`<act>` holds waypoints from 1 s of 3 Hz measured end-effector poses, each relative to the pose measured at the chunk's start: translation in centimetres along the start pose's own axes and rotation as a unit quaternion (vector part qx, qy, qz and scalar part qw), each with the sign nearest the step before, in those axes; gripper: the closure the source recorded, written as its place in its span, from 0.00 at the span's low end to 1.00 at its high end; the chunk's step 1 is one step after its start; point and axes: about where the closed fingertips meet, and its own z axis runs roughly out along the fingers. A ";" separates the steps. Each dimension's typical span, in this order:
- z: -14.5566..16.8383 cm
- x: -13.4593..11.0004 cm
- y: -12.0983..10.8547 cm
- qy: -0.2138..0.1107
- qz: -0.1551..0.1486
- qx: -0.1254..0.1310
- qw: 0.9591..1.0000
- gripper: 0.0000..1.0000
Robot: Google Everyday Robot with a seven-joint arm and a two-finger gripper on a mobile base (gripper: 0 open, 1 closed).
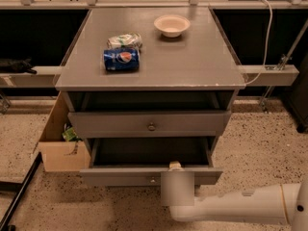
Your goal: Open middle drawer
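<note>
The middle drawer [120, 177] is a grey flat front with a small round knob [153, 180]. It stands pulled out from the cabinet, and its dark inside shows behind the front. My gripper [175, 166] sits at the top edge of that front, just right of the knob. The white wrist [177, 189] covers part of the front below it. My white arm [240, 206] reaches in low from the right. Above, the taller top drawer [115, 124] with its own knob stands slightly out. The lowest drawer is hidden.
On the cabinet top [192, 66] lie a blue soda can [121, 59], a crumpled packet [125, 40] and a pale bowl [172, 25]. An open cardboard box [60, 153] stands on the speckled floor at the cabinet's left. A dark bar [19, 196] lies at lower left.
</note>
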 end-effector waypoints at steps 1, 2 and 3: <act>-0.5 -0.7 0.8 -0.009 0.010 -0.002 1.000 1.00; -0.7 -0.6 0.6 -0.009 0.010 -0.002 1.000 1.00; -0.5 -1.0 0.1 -0.020 -0.011 -0.005 1.000 1.00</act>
